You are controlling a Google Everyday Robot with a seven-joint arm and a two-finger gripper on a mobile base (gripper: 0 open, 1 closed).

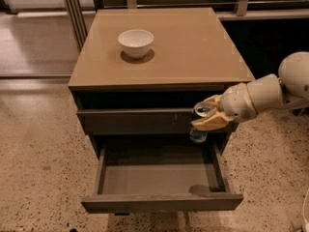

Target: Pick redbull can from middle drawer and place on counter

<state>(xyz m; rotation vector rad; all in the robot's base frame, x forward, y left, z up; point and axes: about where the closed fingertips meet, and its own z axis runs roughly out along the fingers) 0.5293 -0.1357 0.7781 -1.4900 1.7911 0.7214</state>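
Note:
The redbull can, slim with a silver top and dark blue body, hangs upright in my gripper, which is shut on it. The gripper holds the can above the right rear part of the open middle drawer, in front of the closed drawer front above it. The drawer's grey floor is bare, with the can's shadow near its right front. The tan counter lies above and behind the gripper. My white arm comes in from the right.
A white bowl stands on the counter's left rear part. The upper drawer front is closed. Speckled floor surrounds the cabinet. A metal post and a rail stand behind.

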